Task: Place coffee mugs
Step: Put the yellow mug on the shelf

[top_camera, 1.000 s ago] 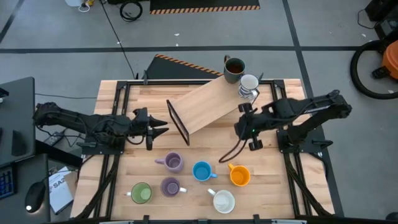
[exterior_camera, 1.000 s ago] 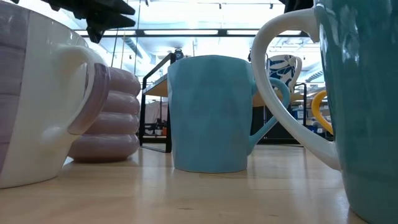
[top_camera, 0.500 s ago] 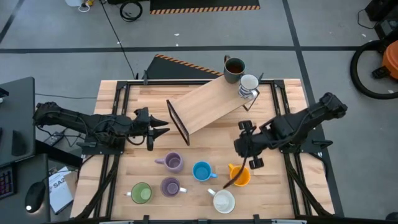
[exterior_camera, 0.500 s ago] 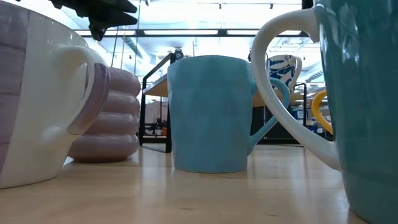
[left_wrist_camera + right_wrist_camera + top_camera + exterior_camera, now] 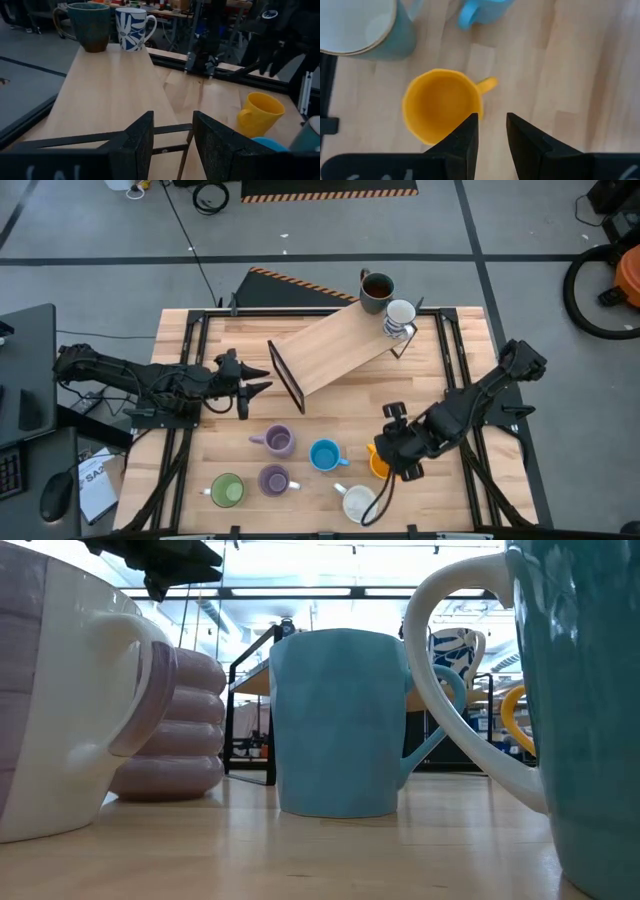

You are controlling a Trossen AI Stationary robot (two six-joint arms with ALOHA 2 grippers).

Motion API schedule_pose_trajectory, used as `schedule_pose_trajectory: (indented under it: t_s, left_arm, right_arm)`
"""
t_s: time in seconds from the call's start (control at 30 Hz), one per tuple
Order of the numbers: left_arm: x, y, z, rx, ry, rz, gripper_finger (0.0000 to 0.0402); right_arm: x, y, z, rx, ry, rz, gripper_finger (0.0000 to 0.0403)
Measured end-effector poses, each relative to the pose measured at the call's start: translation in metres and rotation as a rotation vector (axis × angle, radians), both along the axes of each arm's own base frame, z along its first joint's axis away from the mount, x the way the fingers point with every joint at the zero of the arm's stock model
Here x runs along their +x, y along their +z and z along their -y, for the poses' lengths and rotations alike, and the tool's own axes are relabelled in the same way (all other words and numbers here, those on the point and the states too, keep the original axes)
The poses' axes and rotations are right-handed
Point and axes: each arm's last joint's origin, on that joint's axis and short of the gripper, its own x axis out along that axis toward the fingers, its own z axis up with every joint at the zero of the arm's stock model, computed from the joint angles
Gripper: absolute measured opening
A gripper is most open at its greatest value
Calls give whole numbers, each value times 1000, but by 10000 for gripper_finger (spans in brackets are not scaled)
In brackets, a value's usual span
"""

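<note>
Several mugs stand on their bases near the table's near edge: two purple (image 5: pixel 278 441) (image 5: pixel 274 479), blue (image 5: pixel 325 455), green (image 5: pixel 227 490), a white-lined one (image 5: pixel 358 503), and the orange mug (image 5: pixel 377 465), half hidden under my right arm. A dark mug (image 5: pixel 376 290) and a white patterned mug (image 5: pixel 400 315) stand on the far end of a wooden board (image 5: pixel 330 350). My right gripper (image 5: pixel 490 131) (image 5: pixel 388 452) hovers open over the orange mug (image 5: pixel 440 107), on the side of its handle (image 5: pixel 487 84). My left gripper (image 5: pixel 262 380) (image 5: pixel 172 135) waits open at the board's near end.
The board slopes across the table's middle, with a black frame (image 5: pixel 287 375) at its lower end. The blue mug (image 5: pixel 482 12) and the white-lined mug (image 5: pixel 365 27) stand close around the orange one. Bare wood (image 5: pixel 440 500) lies right of the mugs. Black rails edge the table.
My right gripper has swung from beside the board's far end toward the table's near edge and come down, and now stands over the orange mug. The mugs have stayed in place.
</note>
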Motion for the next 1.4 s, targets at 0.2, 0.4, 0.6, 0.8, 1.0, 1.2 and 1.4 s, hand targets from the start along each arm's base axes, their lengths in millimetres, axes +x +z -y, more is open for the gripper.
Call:
schedule_pose_trajectory:
  t_s: [0.2,0.4,0.6,0.8,1.0,1.2,1.4]
  left_arm:
    - [0,2,-1,54,21,7,142]
    - [0,4,-1,89,28,10,142]
    - [1,6,-1,120,23,20,142]
    - [1,7,-1,129,21,36,142]
    - [1,7,-1,147,18,28,142]
    - [1,7,-1,150,18,27,142]
    - [1,7,-1,149,18,30,142]
  right_arm:
    - [-1,-4,-19,54,4,30,107]
    - [-1,-18,-41,54,52,24,108]
    - [-3,-27,-51,55,21,0,126]
    - [-5,-27,-54,81,-34,3,159]
    - [-8,-27,-63,104,-8,23,175]
    - [-6,-43,-71,61,19,-16,176]
    - [-5,-55,-73,20,55,-91,176]
